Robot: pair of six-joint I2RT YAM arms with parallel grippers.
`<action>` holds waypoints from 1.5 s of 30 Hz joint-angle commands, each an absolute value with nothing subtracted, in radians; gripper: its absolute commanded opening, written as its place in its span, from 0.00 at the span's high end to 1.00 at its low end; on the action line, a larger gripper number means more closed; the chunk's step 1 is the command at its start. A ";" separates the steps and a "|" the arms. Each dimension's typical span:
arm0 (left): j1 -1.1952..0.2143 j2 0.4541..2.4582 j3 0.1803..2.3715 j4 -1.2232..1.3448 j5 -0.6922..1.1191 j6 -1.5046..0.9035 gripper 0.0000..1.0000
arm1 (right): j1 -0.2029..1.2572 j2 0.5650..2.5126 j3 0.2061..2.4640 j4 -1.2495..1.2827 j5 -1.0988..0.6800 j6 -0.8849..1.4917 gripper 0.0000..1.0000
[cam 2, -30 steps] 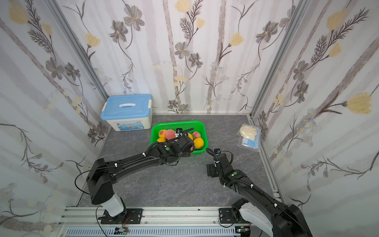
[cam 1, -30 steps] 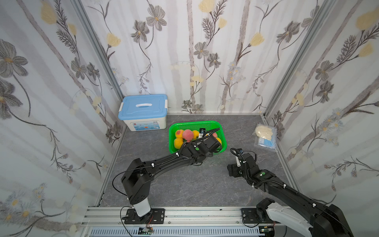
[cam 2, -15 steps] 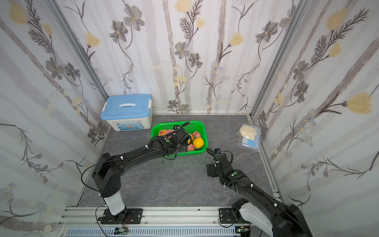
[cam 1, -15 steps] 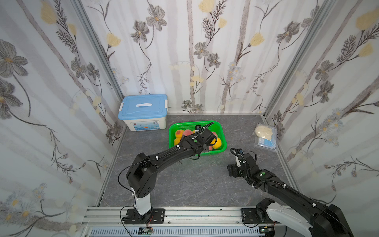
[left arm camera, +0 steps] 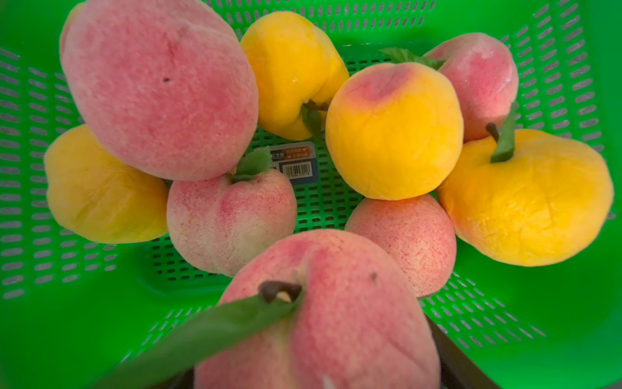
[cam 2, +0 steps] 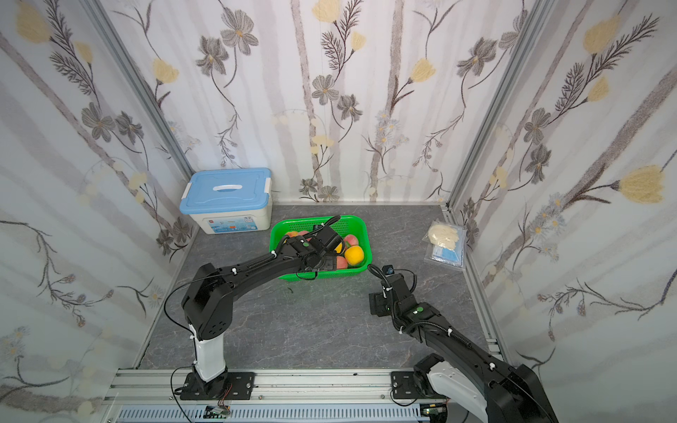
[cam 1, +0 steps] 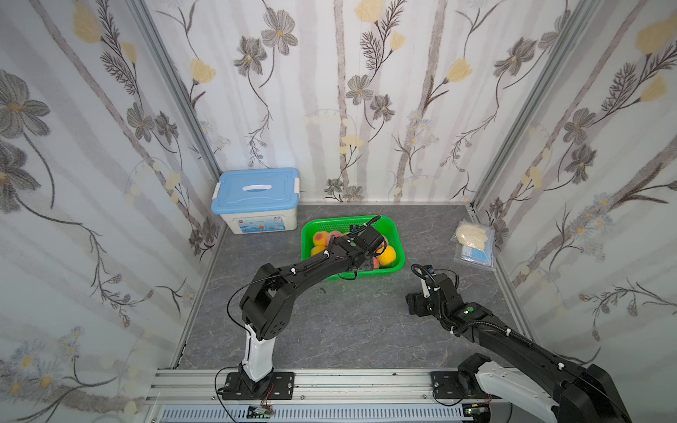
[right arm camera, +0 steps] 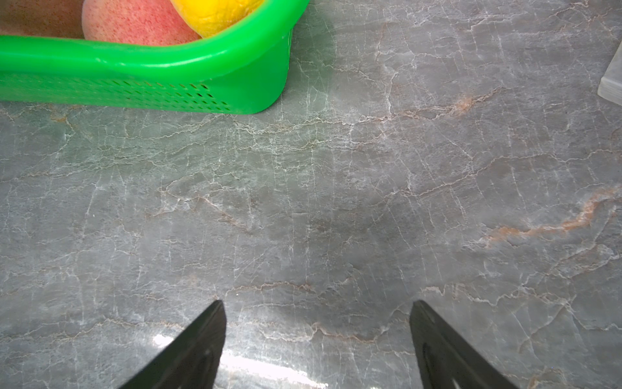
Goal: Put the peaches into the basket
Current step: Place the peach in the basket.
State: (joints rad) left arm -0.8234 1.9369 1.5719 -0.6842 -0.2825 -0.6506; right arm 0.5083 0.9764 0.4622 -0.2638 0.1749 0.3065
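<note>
The green basket [cam 1: 400, 238] stands at the back middle of the grey table and holds several pink and yellow peaches [left arm camera: 393, 134]. My left gripper [cam 1: 373, 252] reaches down into it. A pink peach [left arm camera: 336, 320] with a green leaf lies between its jaws, above the others. Only dark slivers of both fingers show beside the fruit, so I cannot tell whether the jaws still press it. My right gripper [right arm camera: 317, 302] hangs open over bare table, in front of the basket's right corner [right arm camera: 255, 67], with nothing between its fingers.
A white storage box with a blue lid [cam 1: 256, 199] stands at the back left, next to the basket. A clear bag of pale gloves and blue masks [cam 1: 474, 241] lies by the right wall. Flowered walls close in three sides.
My left arm has swung from the basket's front right rim to a spot further in over the peaches. The right arm has stayed put.
</note>
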 commanded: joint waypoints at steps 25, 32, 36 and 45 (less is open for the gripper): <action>-0.814 1.899 1.562 -0.680 -0.286 -0.640 0.18 | 0.509 0.976 0.463 -0.241 0.178 0.319 0.14; -0.820 1.789 1.519 -0.678 -0.297 -0.631 0.17 | 0.508 0.979 0.462 -0.240 0.178 0.319 0.14; -0.821 1.687 1.470 -0.668 -0.328 -0.615 0.17 | 0.509 0.983 0.463 -0.241 0.178 0.319 0.13; -0.810 1.413 1.263 -0.574 -0.436 -0.563 0.13 | 0.508 0.923 0.442 -0.244 0.192 0.322 0.13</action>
